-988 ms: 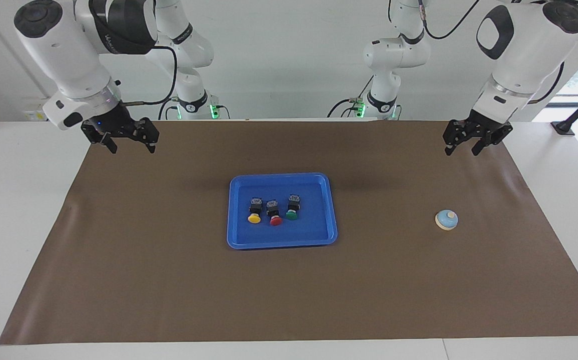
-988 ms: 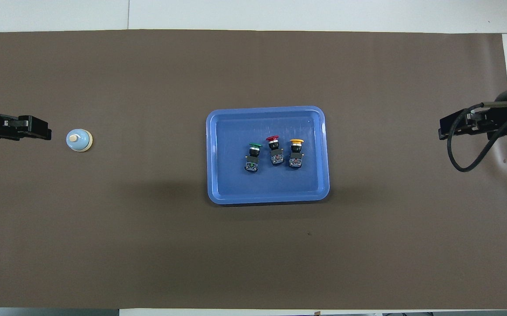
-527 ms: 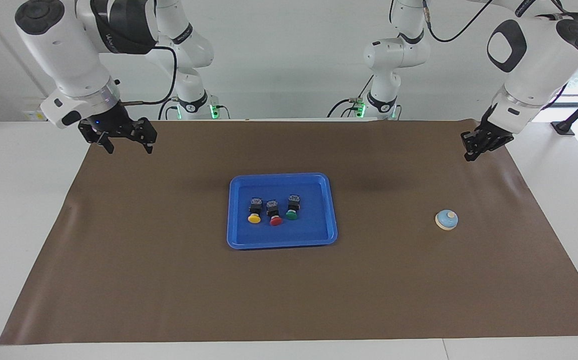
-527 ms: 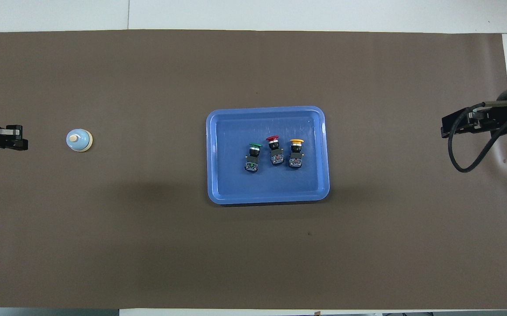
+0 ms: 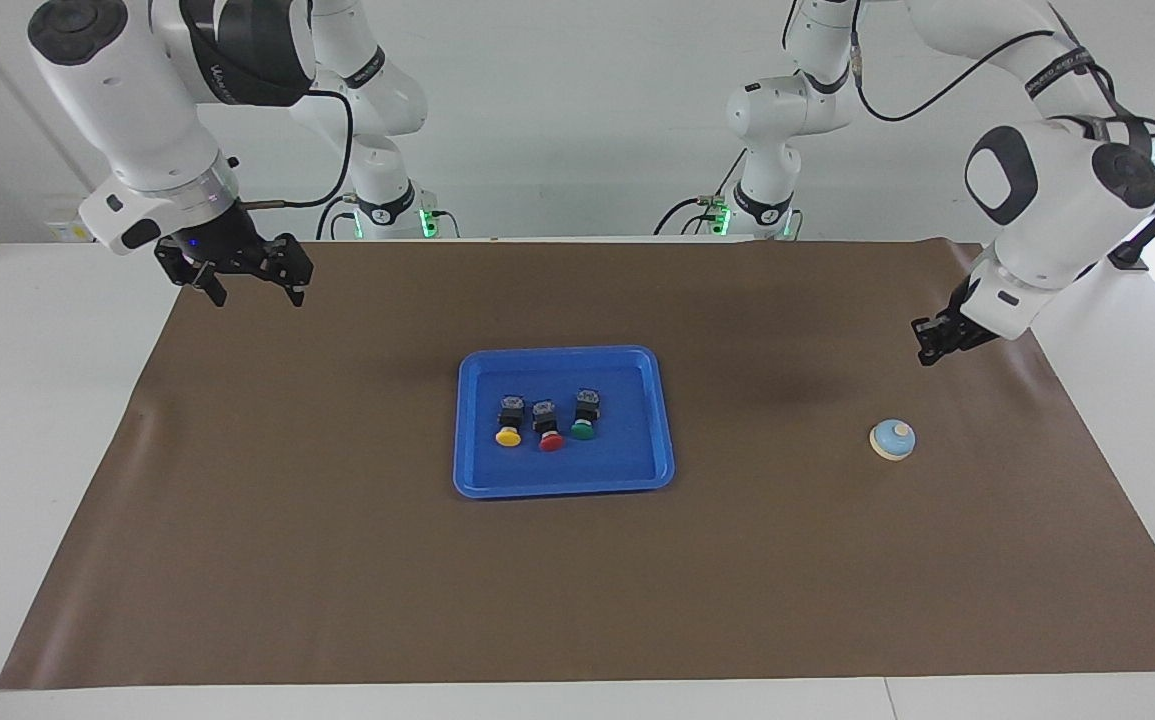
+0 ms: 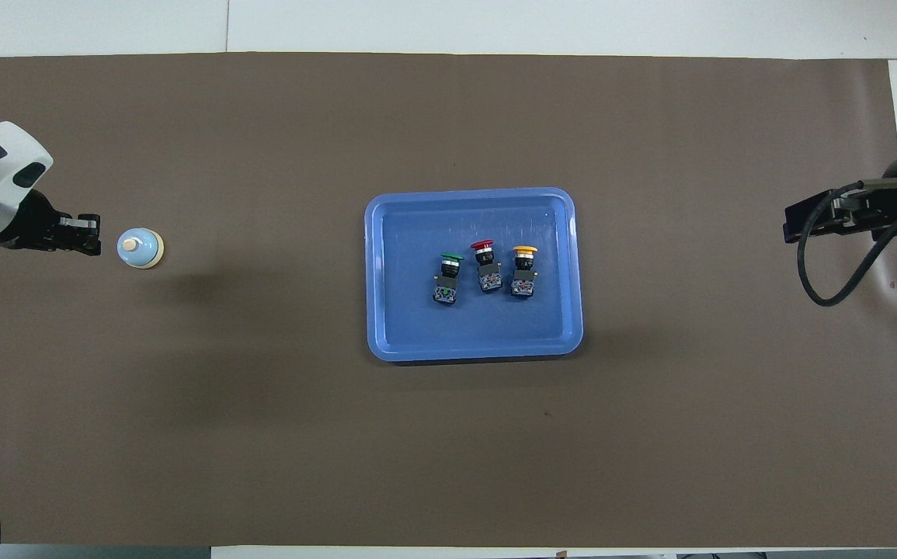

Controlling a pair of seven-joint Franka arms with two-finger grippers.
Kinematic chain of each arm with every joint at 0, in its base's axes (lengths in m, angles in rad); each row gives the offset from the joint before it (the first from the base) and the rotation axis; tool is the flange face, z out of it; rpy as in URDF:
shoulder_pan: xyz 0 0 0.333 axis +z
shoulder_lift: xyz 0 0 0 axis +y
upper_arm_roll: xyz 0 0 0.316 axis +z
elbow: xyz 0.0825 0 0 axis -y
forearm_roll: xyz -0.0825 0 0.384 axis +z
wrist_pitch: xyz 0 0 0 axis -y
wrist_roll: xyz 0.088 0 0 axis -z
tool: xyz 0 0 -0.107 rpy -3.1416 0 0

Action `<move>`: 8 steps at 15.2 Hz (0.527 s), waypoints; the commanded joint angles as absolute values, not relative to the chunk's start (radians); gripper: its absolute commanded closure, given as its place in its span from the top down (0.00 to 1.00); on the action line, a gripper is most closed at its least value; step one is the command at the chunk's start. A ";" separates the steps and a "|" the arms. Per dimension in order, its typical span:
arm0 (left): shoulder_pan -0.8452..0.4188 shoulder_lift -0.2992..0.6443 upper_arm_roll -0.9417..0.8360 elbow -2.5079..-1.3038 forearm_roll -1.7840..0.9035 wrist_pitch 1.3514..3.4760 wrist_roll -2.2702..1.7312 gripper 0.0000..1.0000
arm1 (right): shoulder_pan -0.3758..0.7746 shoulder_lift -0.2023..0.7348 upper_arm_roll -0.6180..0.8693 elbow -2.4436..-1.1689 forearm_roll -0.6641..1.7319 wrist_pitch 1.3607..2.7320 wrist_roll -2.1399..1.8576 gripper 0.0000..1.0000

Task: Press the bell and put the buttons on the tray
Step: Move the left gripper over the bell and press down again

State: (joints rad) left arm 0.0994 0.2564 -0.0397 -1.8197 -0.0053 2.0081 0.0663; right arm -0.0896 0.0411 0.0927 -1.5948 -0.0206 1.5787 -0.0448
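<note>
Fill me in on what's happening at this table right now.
All three buttons, yellow, red and green, already lie in the blue tray at mid-table. The left gripper, shut and holding nothing, hangs over the brown mat close to the bell at the left arm's end, not touching it. The right gripper waits open above the mat's edge at its own end.

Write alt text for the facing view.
Three buttons, yellow, red and green, lie in a blue tray mid-mat. The shut left gripper hangs above the mat near a small bell; the open right gripper waits.
</note>
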 commanded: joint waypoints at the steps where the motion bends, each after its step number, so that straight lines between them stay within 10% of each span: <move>1: 0.107 0.307 -0.044 -1.812 0.021 2.060 0.078 0.00 | -0.103 0.029 0.101 -1.597 -0.031 1.560 -0.075 1.00; 8: 0.103 0.356 -0.044 -1.819 0.023 2.099 0.078 0.00 | -0.103 0.023 0.103 -1.608 -0.029 1.555 -0.071 1.00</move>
